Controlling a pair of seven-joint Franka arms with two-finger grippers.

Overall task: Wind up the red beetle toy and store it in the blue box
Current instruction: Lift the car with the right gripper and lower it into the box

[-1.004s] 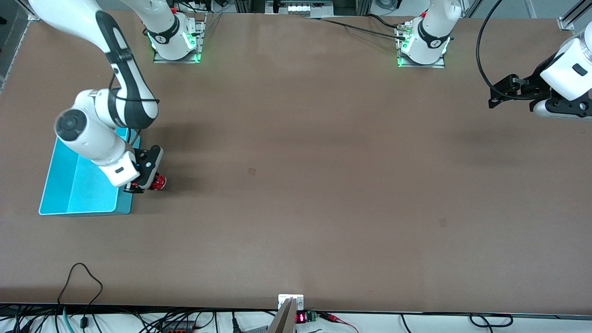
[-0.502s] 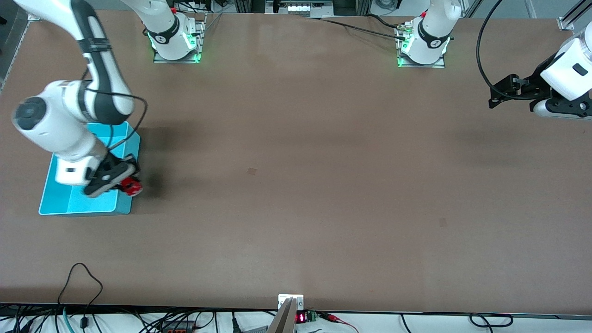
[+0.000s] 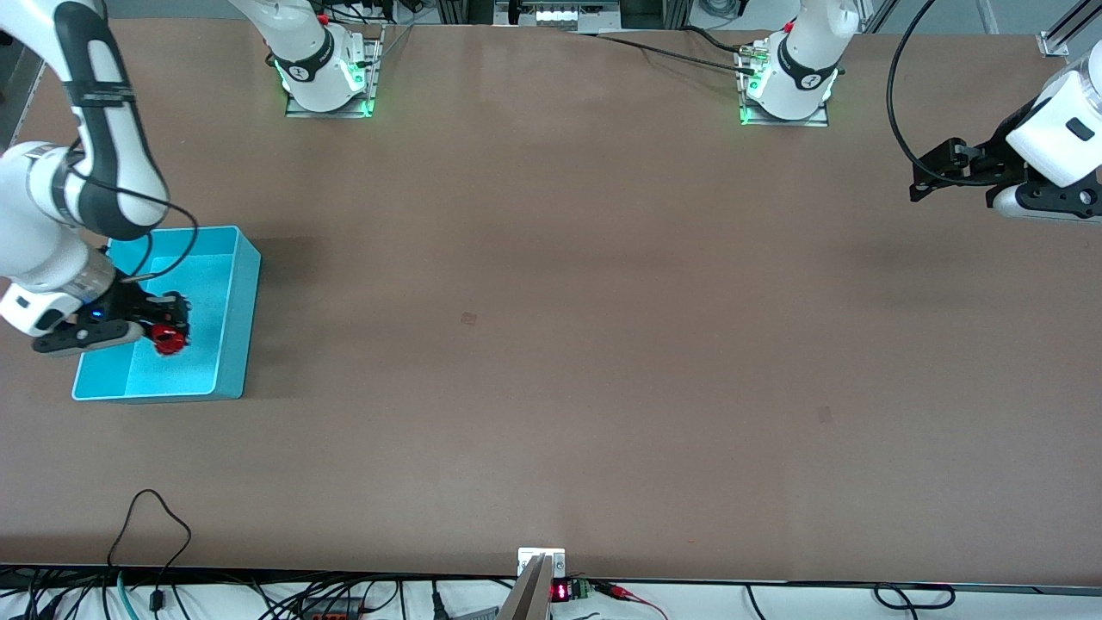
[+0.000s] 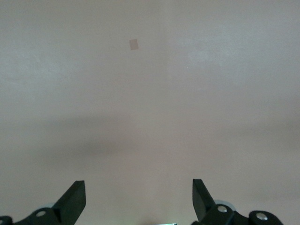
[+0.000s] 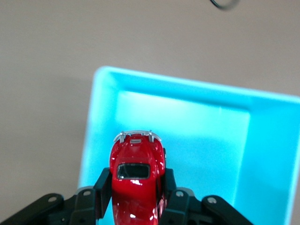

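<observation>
The right gripper (image 3: 164,331) clamps the red beetle toy (image 3: 169,337) over the blue box (image 3: 232,284), release due next, while the waiting left gripper (image 4: 138,199) gapes wide.

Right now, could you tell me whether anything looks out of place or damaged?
Nothing stands out. The right gripper holds the red beetle toy over the upright, intact blue box; the left gripper waits open.

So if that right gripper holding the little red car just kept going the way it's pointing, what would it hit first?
Probably the floor of the blue box: the right gripper, shut on the red beetle toy, points down into it, though depth is hard to judge.
</observation>
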